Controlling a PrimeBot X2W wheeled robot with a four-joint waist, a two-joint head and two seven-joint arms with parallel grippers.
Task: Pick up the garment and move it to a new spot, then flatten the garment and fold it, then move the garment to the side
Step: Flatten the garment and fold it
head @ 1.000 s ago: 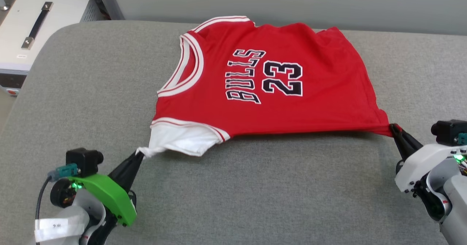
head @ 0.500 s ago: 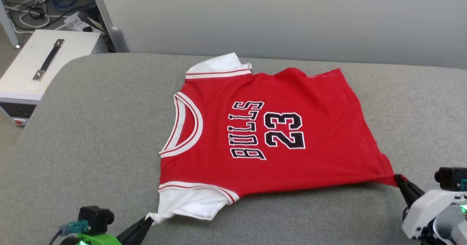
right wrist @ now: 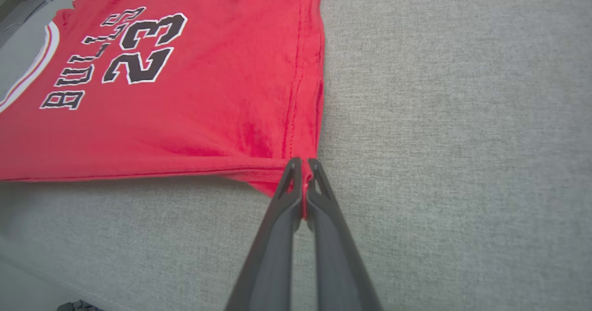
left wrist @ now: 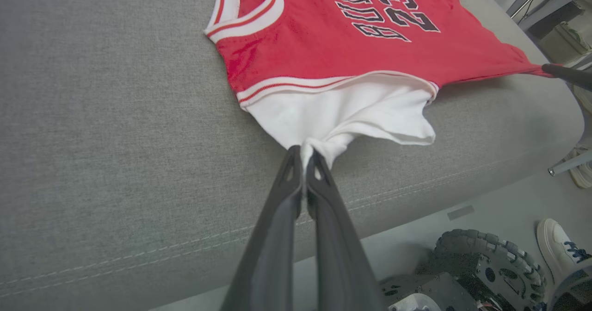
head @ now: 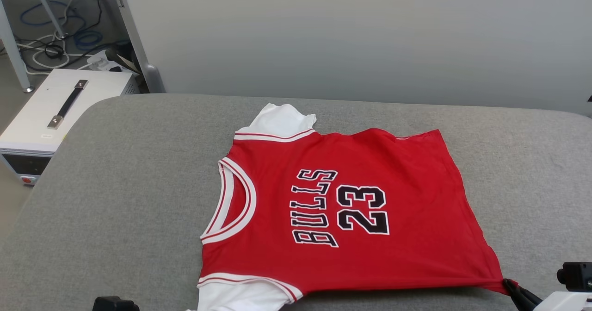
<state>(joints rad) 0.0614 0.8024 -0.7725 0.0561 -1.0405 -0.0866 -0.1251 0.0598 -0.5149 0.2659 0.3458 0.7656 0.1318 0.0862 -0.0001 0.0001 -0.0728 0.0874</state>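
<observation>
Garment (head: 351,209): I am dragging it toward me over the grey pad (head: 115,186), left gripper (left wrist: 303,156) clamped on its white sleeve (left wrist: 351,116), right gripper (right wrist: 301,165) clamped on its hem corner (right wrist: 273,181), far sleeve (head: 277,121) now flattening out ahead.

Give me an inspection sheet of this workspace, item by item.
Surface: grey fabric-covered table.
Job's things: garment lying spread, print up, collar toward the robot's left, near edge pulled taut.
Clutter: nothing seen.
Hands: left hand shut on the near white sleeve; right hand shut on the red hem corner.
Cables: loose cables on the floor, far left.
Surroundings: white box with a handle beside the table; pale wall behind; a person's shoe on the floor.
</observation>
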